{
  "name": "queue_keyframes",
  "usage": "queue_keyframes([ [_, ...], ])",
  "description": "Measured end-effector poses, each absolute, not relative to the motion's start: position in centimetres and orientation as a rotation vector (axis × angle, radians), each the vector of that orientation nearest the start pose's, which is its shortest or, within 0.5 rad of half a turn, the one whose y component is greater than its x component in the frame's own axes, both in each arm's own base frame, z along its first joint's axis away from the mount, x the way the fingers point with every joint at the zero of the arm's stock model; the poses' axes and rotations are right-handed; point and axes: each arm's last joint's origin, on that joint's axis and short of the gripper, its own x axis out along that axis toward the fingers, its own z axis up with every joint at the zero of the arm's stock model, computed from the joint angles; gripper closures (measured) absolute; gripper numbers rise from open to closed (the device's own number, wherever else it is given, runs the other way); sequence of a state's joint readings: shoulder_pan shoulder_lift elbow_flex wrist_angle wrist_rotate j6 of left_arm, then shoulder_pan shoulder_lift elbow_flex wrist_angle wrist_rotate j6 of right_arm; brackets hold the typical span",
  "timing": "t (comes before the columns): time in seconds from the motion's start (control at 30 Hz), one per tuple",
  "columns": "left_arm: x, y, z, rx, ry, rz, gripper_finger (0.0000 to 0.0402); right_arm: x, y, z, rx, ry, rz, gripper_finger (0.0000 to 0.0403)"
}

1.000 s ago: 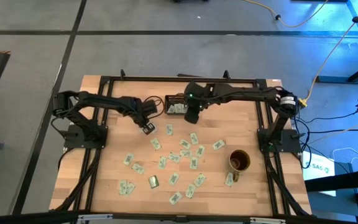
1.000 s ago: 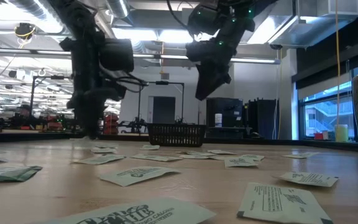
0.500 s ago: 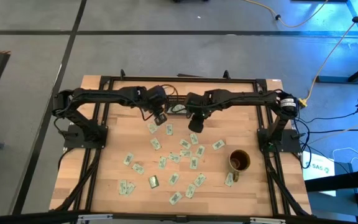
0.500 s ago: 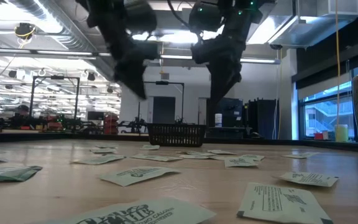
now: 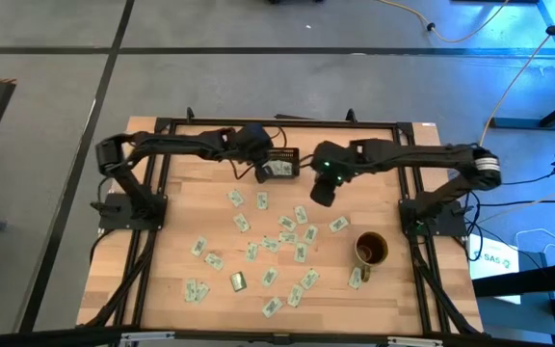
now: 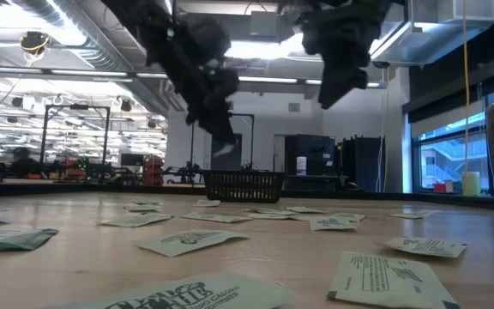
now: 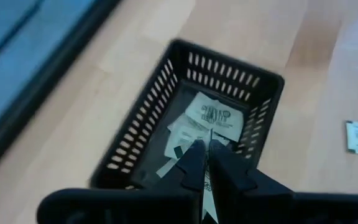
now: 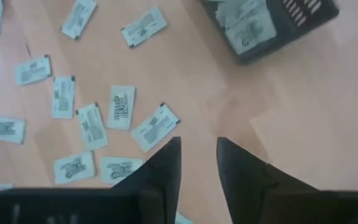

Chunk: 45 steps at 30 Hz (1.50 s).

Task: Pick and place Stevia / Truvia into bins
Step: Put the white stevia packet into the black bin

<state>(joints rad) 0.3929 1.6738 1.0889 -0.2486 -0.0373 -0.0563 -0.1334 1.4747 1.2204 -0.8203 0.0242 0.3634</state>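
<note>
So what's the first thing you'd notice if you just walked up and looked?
Dozens of little green-and-white sweetener packets are scattered over the middle of the wooden table. At the far edge, the left gripper hangs over the black bin, pinching a packet above the ones already inside. The right gripper hovers open and empty just beside the bin.

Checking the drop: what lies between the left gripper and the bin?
Nothing but air, in the left wrist view: the left gripper, jaws shut on a packet, hangs above the bin.

Brownish-gold mug (image 5: 371,250) on wooden table (image 5: 162,251)
</note>
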Motion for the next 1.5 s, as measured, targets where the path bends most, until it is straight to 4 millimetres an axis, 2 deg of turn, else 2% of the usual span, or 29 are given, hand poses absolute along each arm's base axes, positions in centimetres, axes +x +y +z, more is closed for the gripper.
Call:
queue_keyframes([
  [0.13, 33.0, 13.9, 19.0, -0.209, 0.852, 0.429, 0.0391, 27.5, -2.6, 26.7, 0.411, 1.038, -0.327, 0.0297],
  [0.27, 33.4, 14.1, 18.0, -0.204, 0.856, 0.442, 0.0382, 26.2, -1.5, 24.8, 0.389, 1.124, -0.301, 0.0297],
  [0.5, 33.5, 14.3, 17.8, -0.204, 0.851, 0.444, 0.0345, 24.5, -0.4, 20.7, 0.485, 1.285, -0.263, 0.0297],
  [0.8, 33.5, 14.9, 18.0, -0.207, 0.825, 0.461, 0.0336, 24.0, -0.3, 19.4, 0.491, 1.301, -0.267, 0.0297],
  [1.1, 33.0, 14.7, 19.9, -0.222, 0.764, 0.442, 0.0334, 24.0, -0.3, 18.9, 0.355, 1.340, -0.163, 0.0297],
  [1.5, 32.0, 13.9, 23.6, -0.241, 0.647, 0.394, 0.0335, 24.7, -0.3, 14.4, 0.353, 1.524, -0.202, 0.0297],
])
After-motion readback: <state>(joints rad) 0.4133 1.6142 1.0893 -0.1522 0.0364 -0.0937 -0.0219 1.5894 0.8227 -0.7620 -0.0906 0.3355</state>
